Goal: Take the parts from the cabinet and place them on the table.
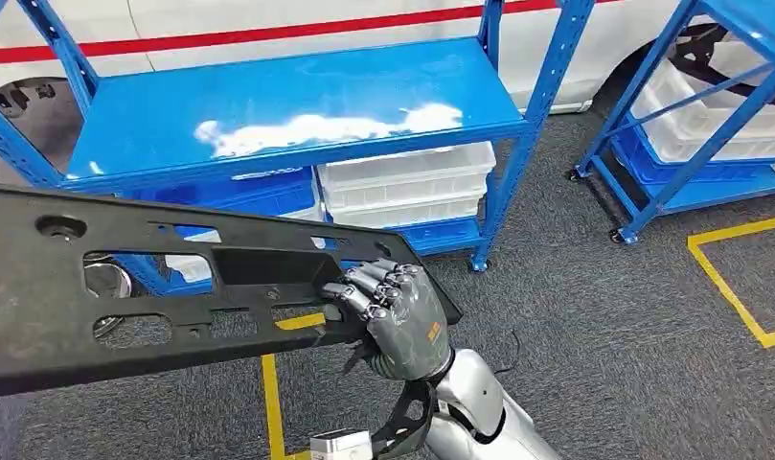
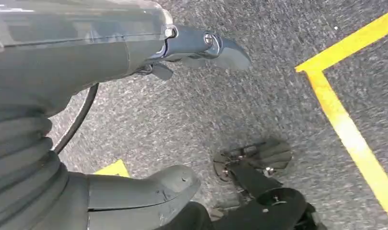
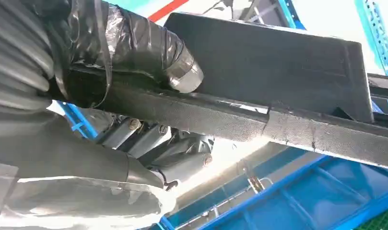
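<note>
A long black plastic panel (image 1: 172, 287) with several cutouts stretches across the lower left of the head view, in front of the blue shelf rack (image 1: 297, 105). My right hand (image 1: 398, 311) grips the panel's right end, fingers hooked over the edge of a cutout. The right wrist view shows that hand (image 3: 134, 148) clamped on the panel (image 3: 278, 62), with its tape-wrapped thumb (image 3: 148, 48) on one face and fingers on the other. My left hand (image 2: 48, 96) hangs over the grey carpet, thumb and fingers apart, holding nothing.
White bins (image 1: 407, 182) and blue crates sit on the rack's lower shelf. Its top shelf is bare. A second blue rack (image 1: 709, 125) with white bins stands at the right. Yellow tape lines (image 1: 738, 278) mark the carpet. A white car body runs behind the racks.
</note>
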Tool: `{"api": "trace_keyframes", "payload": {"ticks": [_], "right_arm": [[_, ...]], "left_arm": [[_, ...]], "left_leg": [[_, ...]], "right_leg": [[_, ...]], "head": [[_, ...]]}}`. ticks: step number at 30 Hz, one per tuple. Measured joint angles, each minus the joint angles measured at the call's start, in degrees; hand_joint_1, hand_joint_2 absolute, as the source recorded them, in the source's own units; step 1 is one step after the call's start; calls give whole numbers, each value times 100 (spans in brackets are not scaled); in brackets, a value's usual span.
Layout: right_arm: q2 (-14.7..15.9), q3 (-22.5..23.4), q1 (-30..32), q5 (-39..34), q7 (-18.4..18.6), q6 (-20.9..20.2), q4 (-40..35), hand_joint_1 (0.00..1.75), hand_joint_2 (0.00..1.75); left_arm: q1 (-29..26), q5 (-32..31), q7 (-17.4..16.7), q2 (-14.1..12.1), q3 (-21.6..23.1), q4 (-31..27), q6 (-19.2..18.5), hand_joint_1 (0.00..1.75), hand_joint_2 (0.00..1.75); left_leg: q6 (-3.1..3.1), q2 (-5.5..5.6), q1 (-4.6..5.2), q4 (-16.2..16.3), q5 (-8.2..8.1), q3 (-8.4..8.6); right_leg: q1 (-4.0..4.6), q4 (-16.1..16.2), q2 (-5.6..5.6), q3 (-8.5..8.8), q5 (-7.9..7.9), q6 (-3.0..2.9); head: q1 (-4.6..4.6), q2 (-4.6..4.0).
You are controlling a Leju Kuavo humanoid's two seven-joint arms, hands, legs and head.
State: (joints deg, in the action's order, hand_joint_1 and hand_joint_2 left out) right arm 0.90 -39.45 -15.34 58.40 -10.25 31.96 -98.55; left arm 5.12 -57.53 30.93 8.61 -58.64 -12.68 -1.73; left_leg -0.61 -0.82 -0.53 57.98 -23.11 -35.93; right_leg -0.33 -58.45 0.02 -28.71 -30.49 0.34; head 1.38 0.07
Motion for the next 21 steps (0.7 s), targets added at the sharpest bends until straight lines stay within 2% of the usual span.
{"api": "trace_keyframes", "payload": {"ticks": [2,3,4,5,6,7,8,9,10,11,12,13,14,15,17,18,19,20,21], "right_arm": [[2,2,2,-15,0,-2,0,175,175],[2,0,2,-11,-2,-2,4,175,175],[2,0,0,9,-4,-5,5,175,175],[2,0,1,32,-2,-7,4,175,175],[2,0,4,55,9,-7,5,175,175],[4,0,8,76,20,-7,5,175,175],[4,0,14,85,17,-7,5,175,175],[4,0,19,85,17,-7,5,175,175],[4,0,26,85,17,-7,5,175,175],[4,0,29,85,22,-7,5,175,175],[4,0,28,85,24,-7,5,175,175],[4,0,28,87,22,-7,2,175,175],[4,0,21,89,22,-7,2,175,175],[4,0,23,96,24,-7,2,175,175],[4,0,24,98,22,-7,2,175,175],[4,0,26,98,22,-7,2,175,175],[11,0,29,98,22,-7,2,175,175],[15,0,23,96,22,-7,2,175,175],[17,0,22,96,22,-7,2,175,175]], "left_arm": [[3,-26,-15,2,24,0,-11,0,175],[-7,-61,-37,0,33,0,-11,0,175],[-2,-72,-55,0,44,0,-11,0,175],[-10,-101,-66,0,66,0,-13,0,175],[-10,-116,-70,0,92,0,-15,0,175],[-6,-131,-70,2,109,0,-24,0,175],[0,-138,-70,4,120,0,-24,0,175],[5,-153,-74,2,123,0,-24,0,175],[12,-162,-77,0,127,0,-20,0,175],[21,-164,-76,0,129,0,-20,0,175],[37,-164,-77,-4,131,0,-20,0,175],[55,-166,-77,-4,138,0,-20,0,175],[75,-168,-76,-4,146,0,-20,0,175],[90,-168,-76,-4,155,0,-17,0,175],[89,-171,-76,-4,166,0,-20,0,175],[83,-171,-77,-2,171,0,-20,0,175],[102,-171,-76,4,175,0,-20,0,175],[113,-173,-76,7,179,0,-22,0,175],[120,-173,-79,7,184,0,-22,0,175]], "left_leg": [[68,3,-8,-34,106,-30],[102,21,-8,-45,99,-76],[129,28,-29,64,-120,-152],[144,34,-26,380,-463,-239],[162,34,-32,835,-788,-356],[179,34,-35,1284,-1027,-471],[190,34,-37,1640,-1135,-546],[194,34,-39,1775,-1082,-509],[191,34,-40,1625,-907,-341],[184,33,-43,1260,-704,-66],[171,34,-45,717,-517,298],[150,50,-48,186,-510,617],[137,78,-8,-67,-602,776],[117,89,-6,-94,-604,769],[83,90,9,-91,-583,729],[12,77,-10,-132,-514,669],[-64,35,-54,-155,-451,664],[-111,34,-41,-154,-394,596],[-159,27,-34,-140,-351,525]], "right_leg": [[32,21,1,-71,91,-56],[-19,97,-14,-115,180,-137],[-27,104,-27,-169,246,-194],[-28,101,-32,-234,299,-256],[-20,97,-37,-293,345,-259],[-10,94,-45,-355,392,-264],[-4,90,-47,-427,443,-263],[-3,69,-47,-499,486,-255],[-4,51,-47,-562,522,-242],[-8,30,-46,-614,547,-231],[-14,-5,-41,-652,565,-213],[-14,-35,-43,-687,580,-189],[15,-61,-43,-729,607,-151],[11,-52,-47,-746,666,-99],[-2,-33,-46,-765,749,-38],[30,-20,-28,-778,794,8],[-4,-86,16,-814,667,31],[14,-274,14,-881,385,51],[5,-617,14,-978,57,55]], "head": [[2,0],[0,0],[2,0],[2,2],[2,0],[2,2],[2,0],[2,0],[2,0],[2,2],[2,0],[2,0],[4,0],[2,2],[0,0],[0,2],[-2,0],[-4,0],[-2,0]]}}
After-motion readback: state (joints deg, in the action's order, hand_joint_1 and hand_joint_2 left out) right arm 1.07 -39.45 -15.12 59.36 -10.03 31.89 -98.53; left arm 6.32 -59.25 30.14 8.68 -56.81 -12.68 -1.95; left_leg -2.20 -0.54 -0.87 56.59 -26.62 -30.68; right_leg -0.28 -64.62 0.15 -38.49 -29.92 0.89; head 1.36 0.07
